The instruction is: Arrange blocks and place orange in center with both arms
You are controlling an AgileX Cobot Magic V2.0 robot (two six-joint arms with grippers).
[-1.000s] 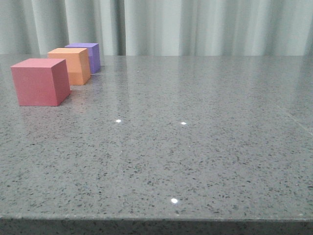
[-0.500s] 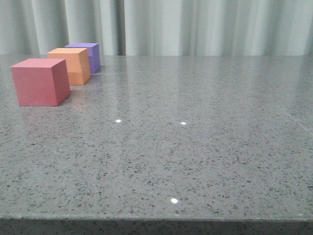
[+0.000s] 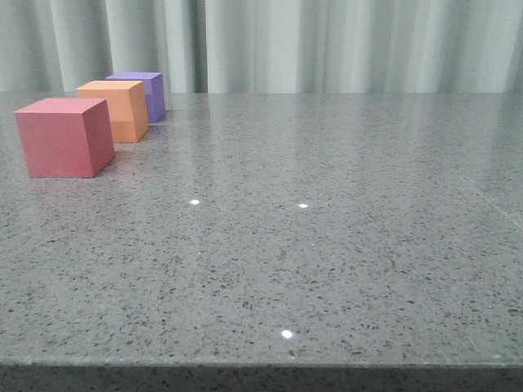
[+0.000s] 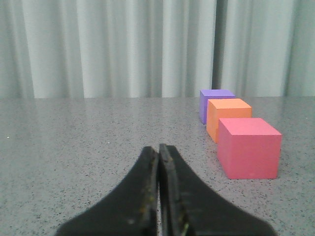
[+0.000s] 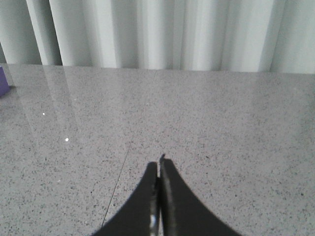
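Nothing among the blocks is being moved since a second ago; only a slight leftward shift of the front view is being seen. Red-pink cube, orange cube and purple cube are being kept in a close row at the far left of the table, orange in the middle. Left gripper and right gripper are being held pressed together, empty, above the table.

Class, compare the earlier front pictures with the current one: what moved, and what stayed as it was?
Nothing was gripped or released. All three cubes, red-pink cube, orange cube and purple cube, sit marginally further left in the picture, as do the table's glints, which suggests a slight camera shift. Their row is unchanged, and neither gripper appears in the front view.
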